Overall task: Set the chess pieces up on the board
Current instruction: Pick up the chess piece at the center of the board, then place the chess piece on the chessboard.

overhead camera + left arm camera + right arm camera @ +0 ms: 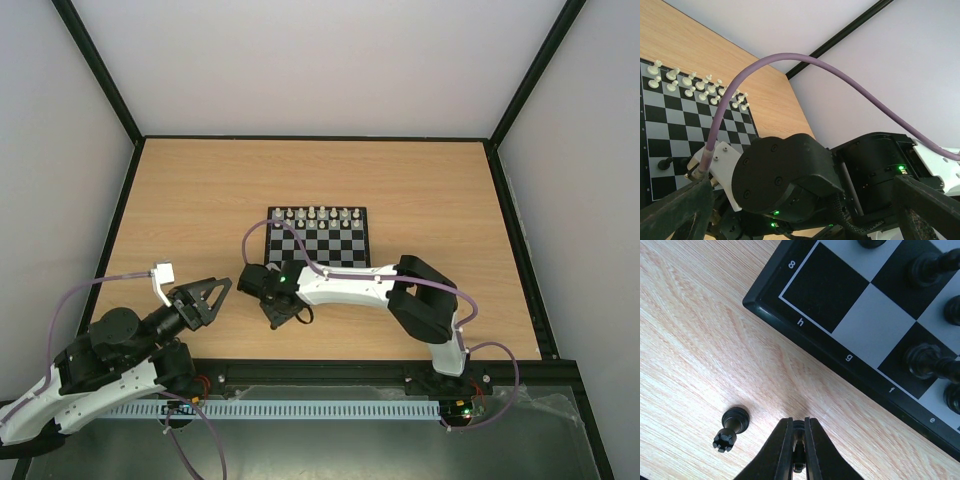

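Observation:
In the right wrist view my right gripper [798,424] is shut on a tiny dark chess piece [799,427], held just above the wooden table off the corner of the board [840,347]. A second dark piece [731,426], with a notched top, rests on the table left of the fingers. Several dark pieces [925,362] stand on the board's near squares. From above, the right gripper [283,311] hangs off the near left corner of the board [335,250]. My left gripper [214,294] is open and holds nothing, left of it.
White pieces [318,214] fill the board's far rows. In the left wrist view the right arm's black wrist [785,175] fills the space between my left fingers [675,212], and a purple cable [805,62] arcs overhead. Black frame rails border the table.

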Controlling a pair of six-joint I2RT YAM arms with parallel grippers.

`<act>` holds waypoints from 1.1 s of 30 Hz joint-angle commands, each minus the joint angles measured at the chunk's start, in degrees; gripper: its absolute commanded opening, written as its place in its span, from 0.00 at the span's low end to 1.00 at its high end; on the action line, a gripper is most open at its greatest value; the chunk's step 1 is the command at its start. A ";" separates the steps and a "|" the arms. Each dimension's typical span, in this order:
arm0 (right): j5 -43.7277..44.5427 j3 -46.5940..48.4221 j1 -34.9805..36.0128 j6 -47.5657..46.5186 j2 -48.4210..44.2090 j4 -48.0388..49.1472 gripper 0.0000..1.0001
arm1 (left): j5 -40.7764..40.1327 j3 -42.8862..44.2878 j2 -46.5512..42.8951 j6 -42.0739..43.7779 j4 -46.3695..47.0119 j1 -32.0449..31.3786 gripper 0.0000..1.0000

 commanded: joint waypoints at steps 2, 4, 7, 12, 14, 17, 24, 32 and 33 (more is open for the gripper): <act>1.24 2.34 -0.80 -1.26 -2.53 -4.60 0.08 | 0.09 1.10 -0.93 0.98 0.11 0.03 1.00; 1.33 3.20 -1.34 -1.70 -2.59 -5.09 0.08 | 0.05 1.04 -0.95 0.98 0.17 -0.04 1.00; 1.39 4.74 -2.12 -2.48 -2.31 -6.04 0.08 | 0.00 1.11 -0.95 0.98 0.18 -0.05 0.99; 1.38 7.17 -3.67 -3.88 -1.57 -7.52 0.08 | -0.07 1.09 -0.95 0.98 0.12 0.00 0.99; 0.97 7.15 -4.35 -4.48 -1.27 -7.72 0.08 | -0.09 1.09 -0.96 1.00 0.10 0.00 0.99; 0.41 8.34 -5.36 -5.27 -1.03 -7.82 0.08 | -0.17 1.13 -0.93 0.98 0.15 0.00 1.00; -0.86 10.78 -7.30 -6.79 0.73 -7.96 0.08 | -0.34 1.00 -0.93 0.98 0.12 0.01 0.99; -1.60 12.09 -8.65 -7.75 2.95 -8.02 0.08 | -0.31 1.09 -0.93 0.89 0.07 -0.02 0.99; -1.60 12.16 -8.76 -7.80 3.14 -7.94 0.08 | -0.35 1.11 -0.97 0.91 0.02 -0.01 1.00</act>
